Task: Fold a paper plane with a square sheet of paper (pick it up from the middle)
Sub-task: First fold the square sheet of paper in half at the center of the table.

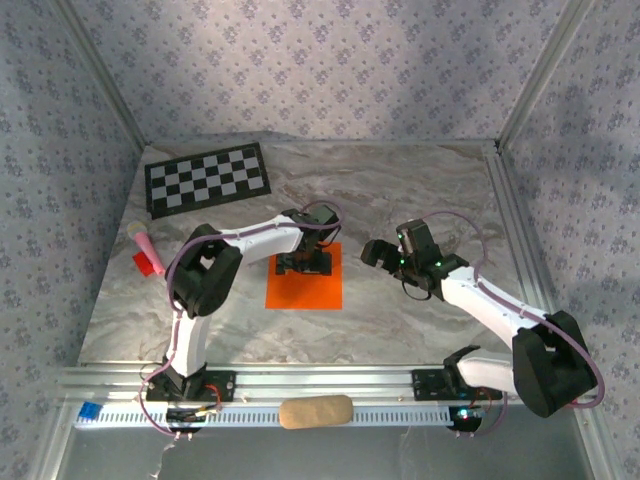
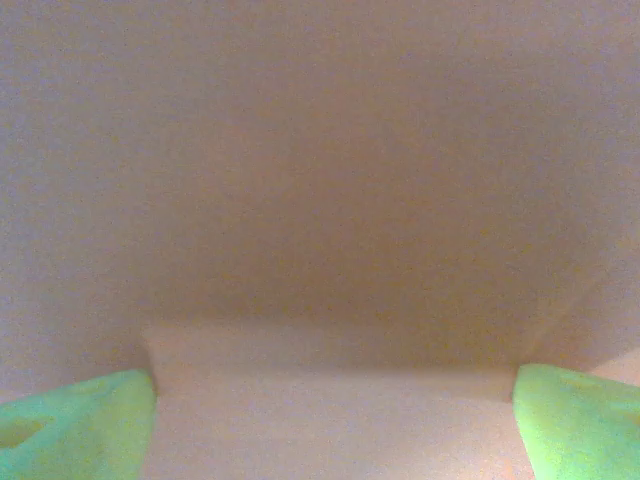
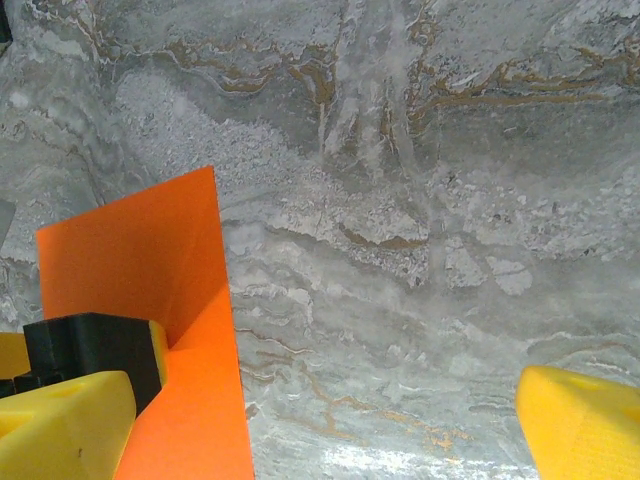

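The table (image 1: pixel 420 190) is a grey marble-patterned slab with tan veins, boxed in on 3 sides by walls (image 1: pixel 330 60) of lilac floral paper; bare aluminium posts (image 1: pixel 540 70) rise at the far corners, and a slotted metal rail (image 1: pixel 400 412) runs along the near edge; a tan oblong pad (image 1: pixel 316 411) lies on that rail. A black-and-white checkerboard sheet (image 1: pixel 207 178) lies flat at the far left; a small red and pink object (image 1: pixel 147 255) sits near the left edge.

The square sheet of paper (image 1: pixel 304 285), bright orange, lies flat near the middle of the table. The left gripper (image 1: pixel 303 264) points down onto its far half; in the left wrist view its 2 green fingertips (image 2: pixel 70 425) stand wide apart over a blurred pinkish surface very close to the lens, nothing clasped between them.

The right gripper (image 1: pixel 380 252) hangs just right of the sheet, released, its yellow fingers (image 3: pixel 585 420) spread wide; one finger overlaps the paper's edge, the other is over bare marble.
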`<action>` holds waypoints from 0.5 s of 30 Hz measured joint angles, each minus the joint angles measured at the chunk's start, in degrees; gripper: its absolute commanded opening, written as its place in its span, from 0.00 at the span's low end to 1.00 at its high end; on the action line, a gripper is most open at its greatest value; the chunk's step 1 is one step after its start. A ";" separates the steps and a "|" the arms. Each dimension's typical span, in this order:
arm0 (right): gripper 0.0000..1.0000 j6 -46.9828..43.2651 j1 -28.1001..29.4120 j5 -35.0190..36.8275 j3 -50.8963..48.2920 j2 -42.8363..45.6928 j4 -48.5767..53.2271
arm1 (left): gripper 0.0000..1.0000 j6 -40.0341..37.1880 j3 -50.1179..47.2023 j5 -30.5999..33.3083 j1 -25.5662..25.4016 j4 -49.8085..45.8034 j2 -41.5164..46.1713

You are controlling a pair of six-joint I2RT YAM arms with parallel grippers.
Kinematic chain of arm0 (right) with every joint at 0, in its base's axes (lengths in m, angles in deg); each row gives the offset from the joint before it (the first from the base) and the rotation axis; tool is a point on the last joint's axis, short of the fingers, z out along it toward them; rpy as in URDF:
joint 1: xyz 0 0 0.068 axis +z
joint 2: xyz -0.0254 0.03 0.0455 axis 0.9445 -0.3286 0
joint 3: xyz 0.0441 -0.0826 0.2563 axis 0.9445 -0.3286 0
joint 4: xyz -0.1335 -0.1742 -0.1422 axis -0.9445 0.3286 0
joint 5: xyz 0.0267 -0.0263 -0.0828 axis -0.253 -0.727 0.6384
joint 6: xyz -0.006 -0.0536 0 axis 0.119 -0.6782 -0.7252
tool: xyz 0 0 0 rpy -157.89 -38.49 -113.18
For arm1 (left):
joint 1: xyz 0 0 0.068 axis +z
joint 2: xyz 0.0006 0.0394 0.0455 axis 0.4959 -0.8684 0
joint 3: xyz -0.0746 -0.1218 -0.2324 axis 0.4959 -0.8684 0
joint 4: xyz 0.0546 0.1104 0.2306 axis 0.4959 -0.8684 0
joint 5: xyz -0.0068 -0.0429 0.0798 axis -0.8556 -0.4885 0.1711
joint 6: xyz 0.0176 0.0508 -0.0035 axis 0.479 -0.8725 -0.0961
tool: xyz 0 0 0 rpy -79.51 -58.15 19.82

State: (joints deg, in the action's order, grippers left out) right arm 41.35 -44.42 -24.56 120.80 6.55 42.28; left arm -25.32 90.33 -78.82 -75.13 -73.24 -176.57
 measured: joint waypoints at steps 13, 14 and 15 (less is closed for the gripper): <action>1.00 -0.13 0.00 -0.39 0.00 -0.42 -0.07 | 0.92 0.28 0.13 -0.13 -0.15 0.17 -0.46; 1.00 -0.13 0.00 -0.39 0.00 -0.42 -0.07 | 0.92 0.42 0.15 -0.15 -0.15 0.17 -0.55; 1.00 -0.13 0.00 -0.39 0.00 -0.42 -0.07 | 0.92 0.46 0.26 -0.17 -0.15 0.15 -0.68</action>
State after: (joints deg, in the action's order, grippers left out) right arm 41.22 -44.42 -24.95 120.80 6.13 42.21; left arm -24.87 90.59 -78.99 -75.29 -73.09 -177.25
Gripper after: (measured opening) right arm 0.995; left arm 0.921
